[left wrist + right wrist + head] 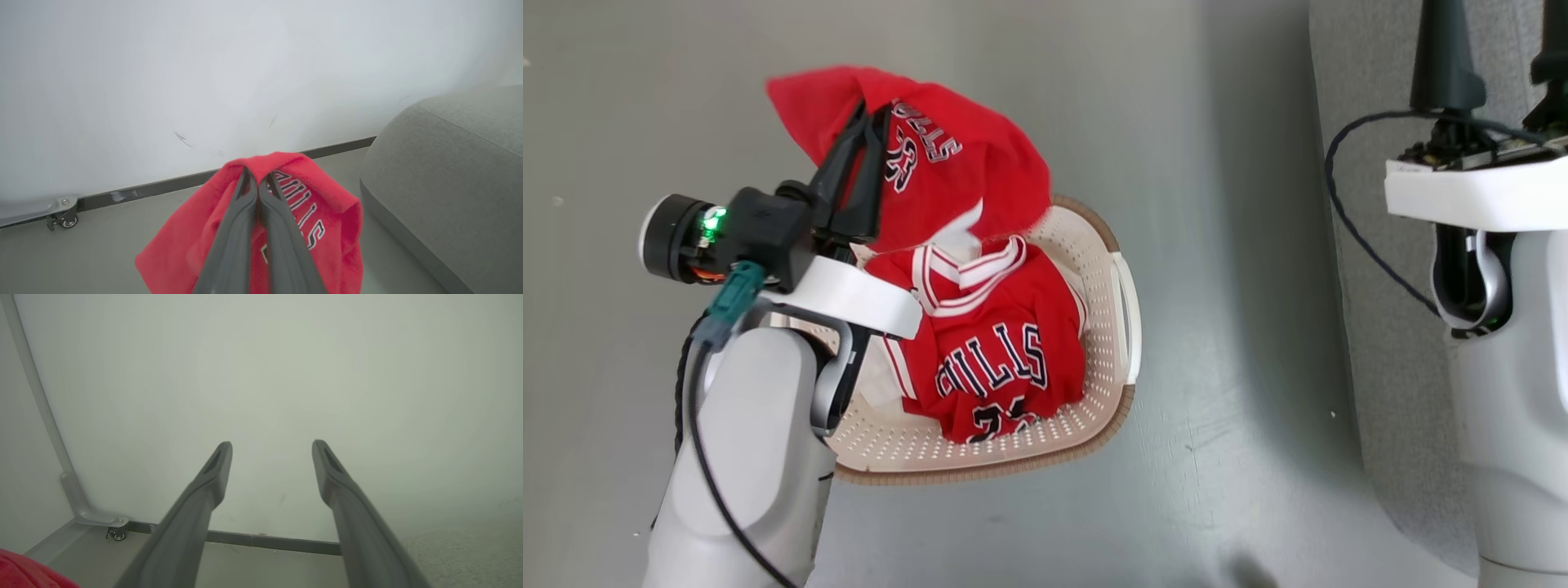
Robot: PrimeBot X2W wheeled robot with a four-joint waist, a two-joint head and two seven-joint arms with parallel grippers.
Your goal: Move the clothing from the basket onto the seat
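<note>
Pale flooring is carrying the basket (1123, 327); the left gripper (872, 114) is pinching one piece of clothing (964, 163), the seat (1388, 392) lying at three o'clock; the right gripper (271, 447) is gaping empty.

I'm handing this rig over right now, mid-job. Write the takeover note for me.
Grippers: the left pincer is shut on the lifted garment, held up over the far rim of the basket. The right pincer is open and empty, near the seat.
The second garment lies crumpled in the basket.
Done: one garment picked up; neither is on the seat yet.
Left: carry the lifted garment to the seat, release, then fetch the second garment.
</note>
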